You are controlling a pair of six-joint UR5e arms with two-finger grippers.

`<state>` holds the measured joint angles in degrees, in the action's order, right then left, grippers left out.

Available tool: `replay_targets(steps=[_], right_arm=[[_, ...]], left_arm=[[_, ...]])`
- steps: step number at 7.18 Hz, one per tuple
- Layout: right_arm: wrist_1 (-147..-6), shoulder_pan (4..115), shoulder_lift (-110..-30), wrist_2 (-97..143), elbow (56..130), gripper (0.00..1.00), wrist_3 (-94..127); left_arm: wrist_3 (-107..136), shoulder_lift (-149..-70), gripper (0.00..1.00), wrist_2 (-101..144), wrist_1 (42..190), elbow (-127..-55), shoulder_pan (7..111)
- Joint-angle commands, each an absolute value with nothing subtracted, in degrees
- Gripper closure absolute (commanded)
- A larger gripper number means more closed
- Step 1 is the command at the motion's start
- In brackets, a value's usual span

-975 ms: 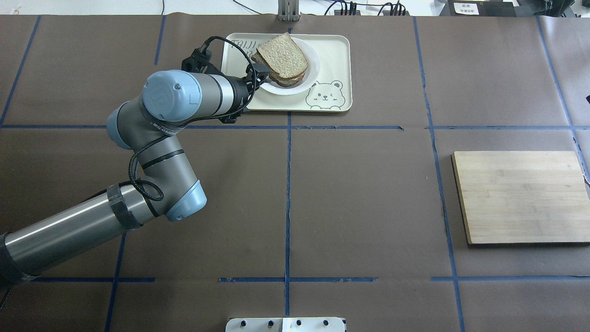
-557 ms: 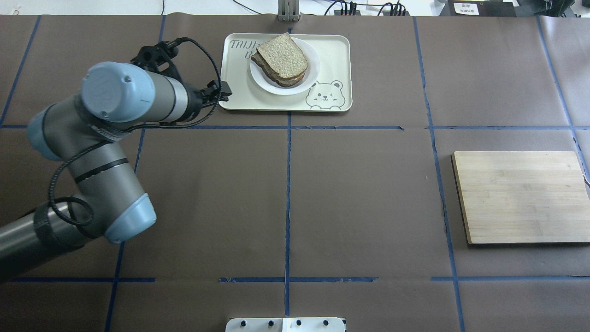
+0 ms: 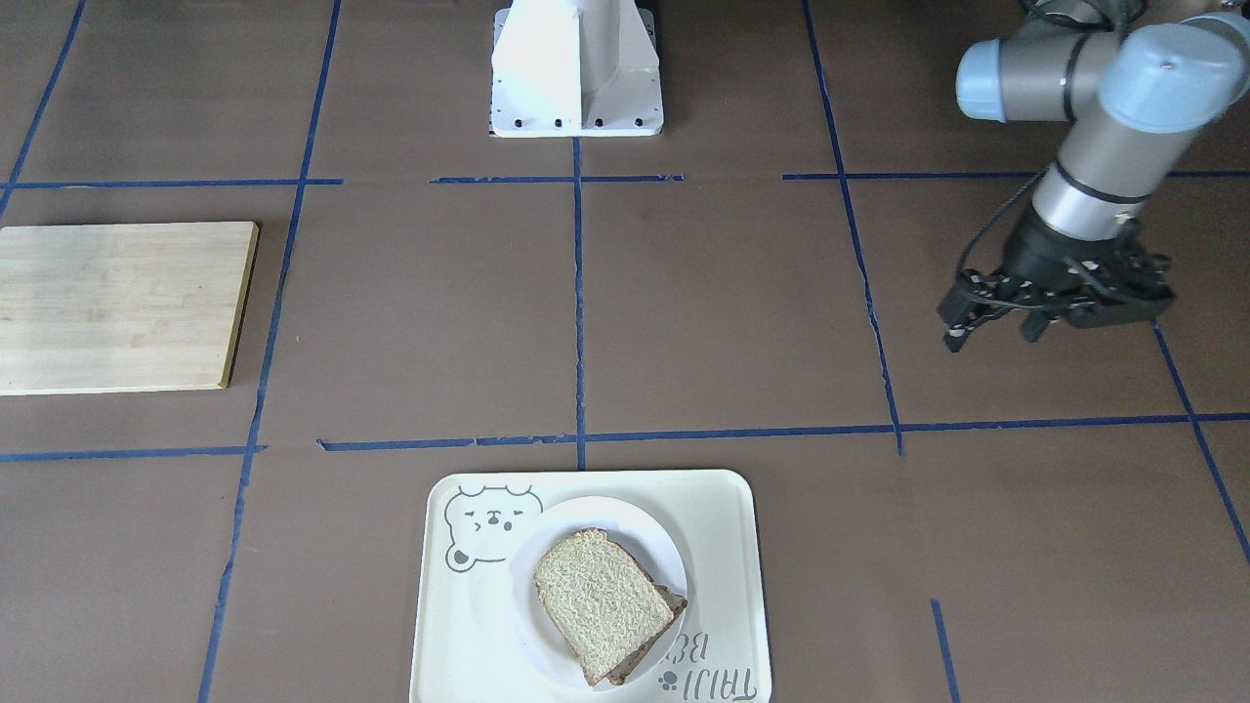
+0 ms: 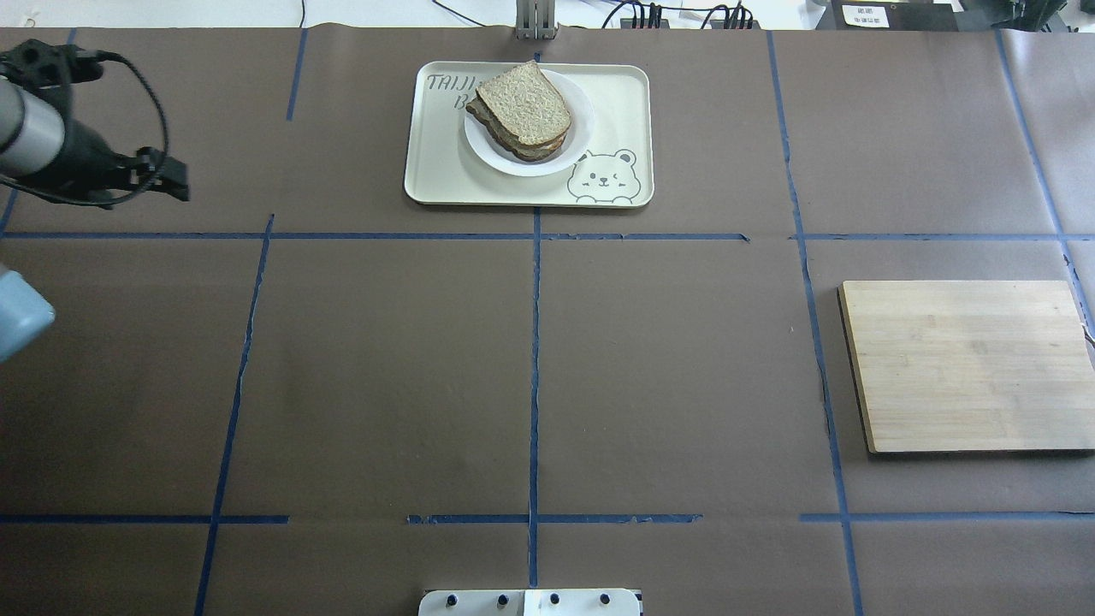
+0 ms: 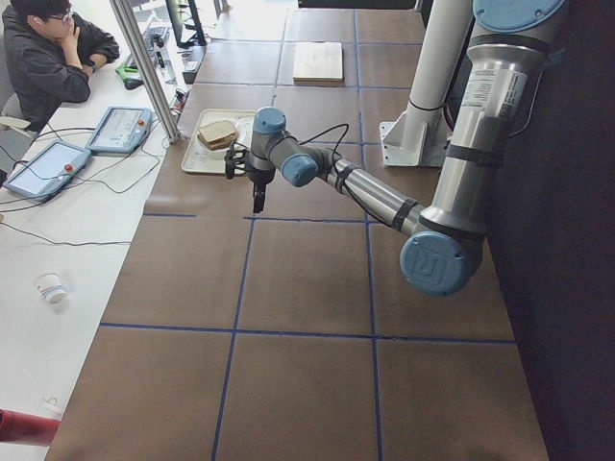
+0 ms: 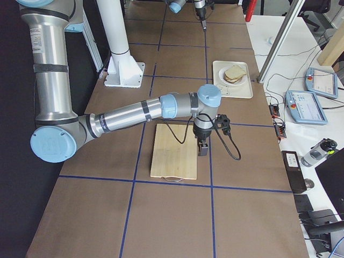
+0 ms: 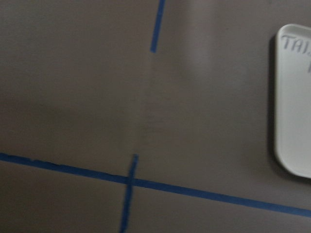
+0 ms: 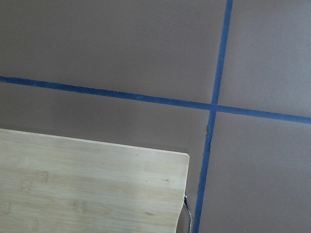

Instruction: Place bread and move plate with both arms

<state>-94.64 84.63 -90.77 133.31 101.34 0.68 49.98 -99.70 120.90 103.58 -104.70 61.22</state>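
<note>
Bread (image 4: 523, 103) on plate (image 4: 583, 128); plate move next.
Left tool (image 4: 182, 180) spread; right tool (image 6: 203, 149) state can't be told. Grip opposite rims, lift level.

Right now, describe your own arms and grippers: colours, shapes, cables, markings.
Both arms are silver-grey tubes with rounded light-blue joint caps. The left arm ends in a black two-finger left gripper, a black cable curving along its wrist. The right arm wears dark bands on its forearm; a black cord loops beside its black right gripper.
</note>
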Motion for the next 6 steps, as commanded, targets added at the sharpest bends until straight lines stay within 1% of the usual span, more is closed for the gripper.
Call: replay_targets(steps=[1,2,3,5,6], right_arm=[[-87.11,87.52,-94.12,135.00,94.77,0.00,0.00],[-87.19,89.80,-94.30,136.04,94.92,0.00,0.00],[-87.45,90.35,-94.83,138.06,95.27,0.00,0.09],[-87.63,90.61,-95.36,138.25,95.27,0.00,0.09],[-87.71,90.62,-95.54,138.34,95.19,0.00,0.09]], left_arm=[[26.91,-93.00,0.00,130.58,96.30,-103.98,73.25],[17.24,-92.55,0.00,130.61,90.15,-102.67,77.13],[6.18,-92.64,0.00,130.78,86.78,-98.13,82.39],[-9.23,-92.46,0.00,134.18,86.40,-86.72,89.87],[-12.19,-91.50,0.00,135.17,86.40,-85.53,90.69]])
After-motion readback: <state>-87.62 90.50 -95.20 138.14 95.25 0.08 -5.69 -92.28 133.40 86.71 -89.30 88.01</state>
